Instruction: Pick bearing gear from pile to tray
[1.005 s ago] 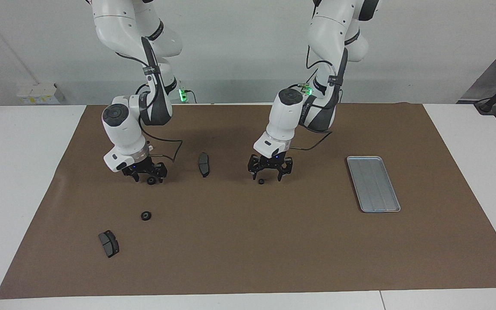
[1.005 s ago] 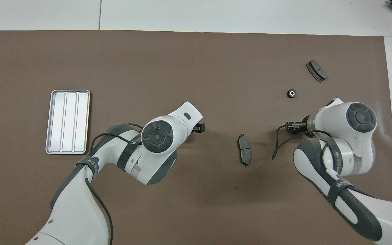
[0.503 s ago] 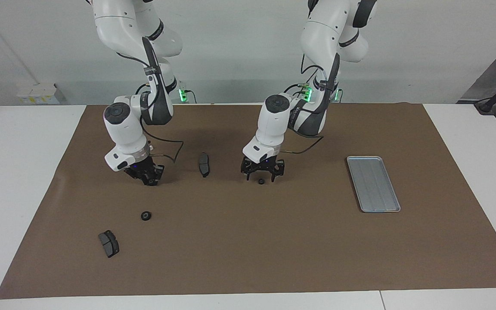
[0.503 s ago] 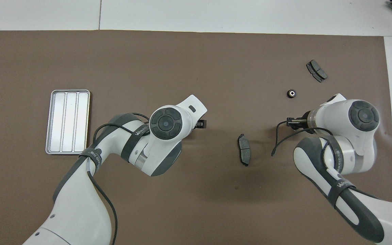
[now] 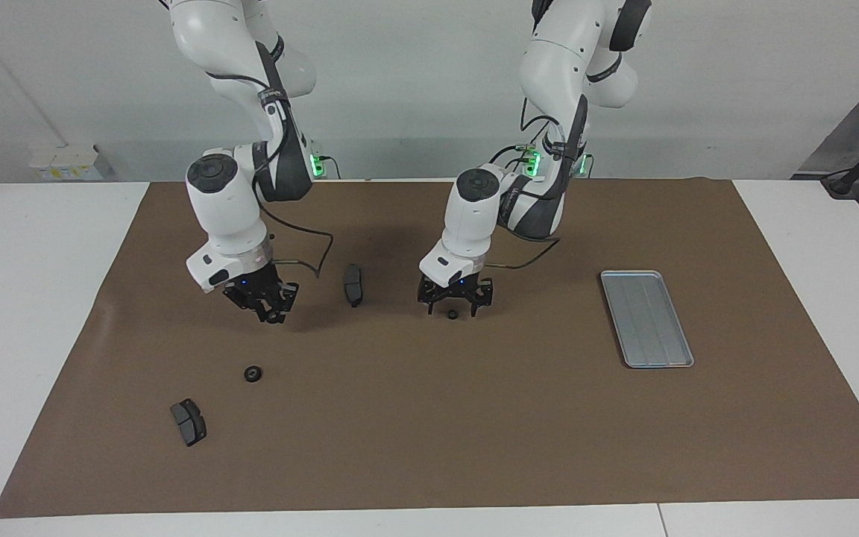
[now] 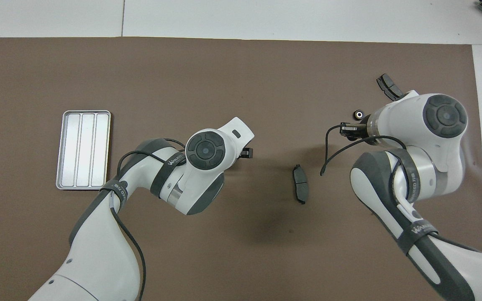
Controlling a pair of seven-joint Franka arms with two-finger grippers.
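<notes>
My right gripper (image 5: 271,315) hangs a little above the mat at the right arm's end, shut on a small black bearing gear. In the overhead view the right gripper (image 6: 347,129) pokes out from under its wrist. A second bearing gear (image 5: 253,374) (image 6: 357,113) lies loose on the mat. My left gripper (image 5: 452,301) stands open low over the middle of the mat, its fingers straddling a third, tiny gear (image 5: 452,314). The wrist hides that gear from overhead. The silver tray (image 5: 646,317) (image 6: 83,149) lies at the left arm's end with nothing in it.
One dark grey brake pad (image 5: 353,284) (image 6: 301,189) lies between the two grippers. Another brake pad (image 5: 188,421) (image 6: 388,85) lies farther from the robots at the right arm's end, partly covered by the right wrist from overhead. A brown mat (image 5: 474,418) covers the table.
My right gripper closed on the gear that lay between its fingers and lifted it off the mat. The left gripper kept still over the tiny gear and stayed open.
</notes>
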